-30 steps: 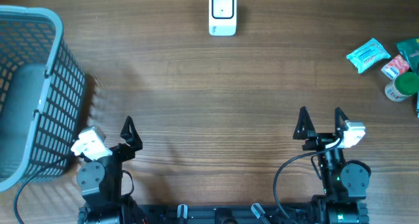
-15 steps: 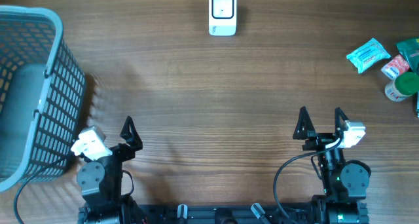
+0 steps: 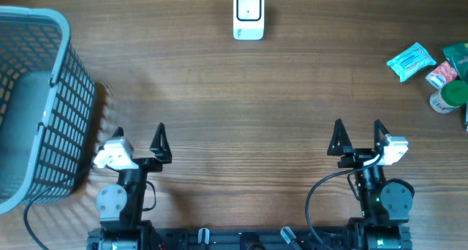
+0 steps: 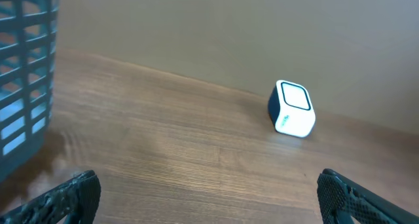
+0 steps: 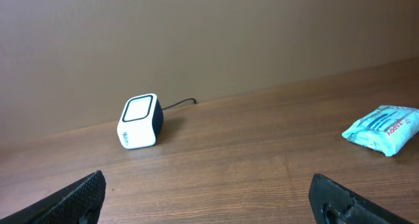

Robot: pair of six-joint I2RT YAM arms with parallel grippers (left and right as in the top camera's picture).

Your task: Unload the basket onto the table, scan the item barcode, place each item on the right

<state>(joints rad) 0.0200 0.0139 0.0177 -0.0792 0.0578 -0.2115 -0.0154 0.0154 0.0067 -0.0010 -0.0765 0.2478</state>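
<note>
On the desk point(image 3: 241, 96), the basket point(image 3: 69, 111) fills the 9 o'clock edge, just beside our left gripper point(image 3: 139, 131), which stands wide open and empty at 7 o'clock. Our right gripper point(image 3: 357, 126), at 5 o'clock, is spread just as wide, with nothing in it. The scanner point(image 3: 248, 14) sits at 12 o'clock, well apart from both. The teal packet point(image 3: 411, 61) lies toward 2 o'clock from the right gripper, its long axis roughly 8-to-2. We judge the right arm far nearer.
</note>
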